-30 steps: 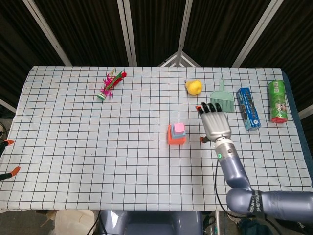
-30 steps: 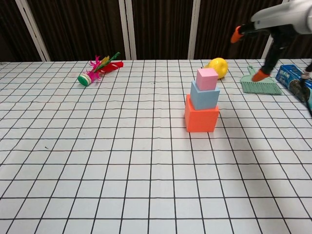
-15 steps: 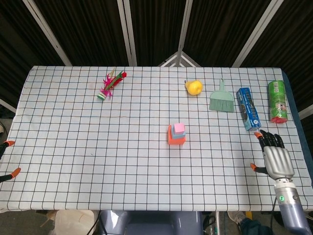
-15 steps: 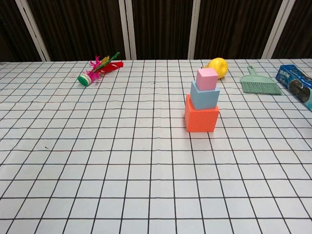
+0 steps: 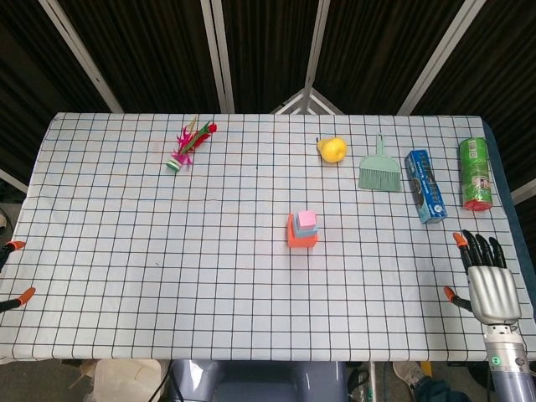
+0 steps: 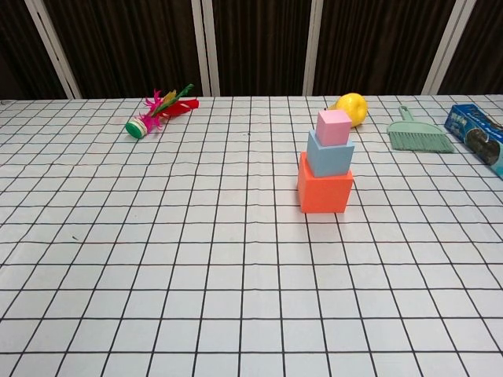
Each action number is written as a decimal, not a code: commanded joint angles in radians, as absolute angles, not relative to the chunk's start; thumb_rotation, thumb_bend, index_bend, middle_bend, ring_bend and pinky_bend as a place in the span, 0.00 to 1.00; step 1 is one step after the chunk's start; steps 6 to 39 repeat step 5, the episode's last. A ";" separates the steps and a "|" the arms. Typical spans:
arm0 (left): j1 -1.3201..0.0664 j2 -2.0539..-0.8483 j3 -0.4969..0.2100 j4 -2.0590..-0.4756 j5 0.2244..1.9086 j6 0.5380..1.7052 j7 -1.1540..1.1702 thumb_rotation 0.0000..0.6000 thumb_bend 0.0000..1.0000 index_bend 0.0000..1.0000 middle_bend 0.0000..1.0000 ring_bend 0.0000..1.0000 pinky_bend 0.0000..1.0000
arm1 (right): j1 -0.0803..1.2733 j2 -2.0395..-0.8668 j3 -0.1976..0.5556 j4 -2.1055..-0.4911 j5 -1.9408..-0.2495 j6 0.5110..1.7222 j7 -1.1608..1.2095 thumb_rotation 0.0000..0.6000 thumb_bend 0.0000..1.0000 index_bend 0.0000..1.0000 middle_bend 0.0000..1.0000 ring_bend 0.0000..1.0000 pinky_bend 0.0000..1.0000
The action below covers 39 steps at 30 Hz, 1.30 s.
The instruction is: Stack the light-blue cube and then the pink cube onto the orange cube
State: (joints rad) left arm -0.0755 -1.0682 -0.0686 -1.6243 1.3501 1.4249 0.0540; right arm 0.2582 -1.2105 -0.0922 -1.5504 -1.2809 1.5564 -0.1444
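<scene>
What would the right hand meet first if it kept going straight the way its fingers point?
Judging by the head view, the right hand, open near the table's right edge, points toward the far side. The green can lies roughly in that line, the blue box just left of it; height is unclear.

two cameras, one table (image 5: 126, 276)

the head view looks steeply down from high at the near edge, taking in the whole top; the chest view sits low and closer, facing across toward the far curtains; both share the middle and far part.

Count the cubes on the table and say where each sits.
3, in one stack near mid-table: orange cube at the bottom, light-blue cube on it, pink cube on top. None seems hidden.
</scene>
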 commanded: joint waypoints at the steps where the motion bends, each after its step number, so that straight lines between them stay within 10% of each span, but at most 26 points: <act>1: -0.077 -1.069 -0.065 -1.623 1.359 1.425 0.057 1.00 0.21 0.22 0.01 0.00 0.02 | 0.246 -1.218 -0.076 -1.551 -1.288 1.551 -0.165 1.00 0.25 0.04 0.07 0.04 0.00; 39: -0.078 -1.070 -0.060 -1.624 1.370 1.424 0.060 1.00 0.21 0.22 0.01 0.00 0.02 | 0.235 -1.218 -0.065 -1.551 -1.287 1.538 -0.180 1.00 0.25 0.04 0.07 0.04 0.00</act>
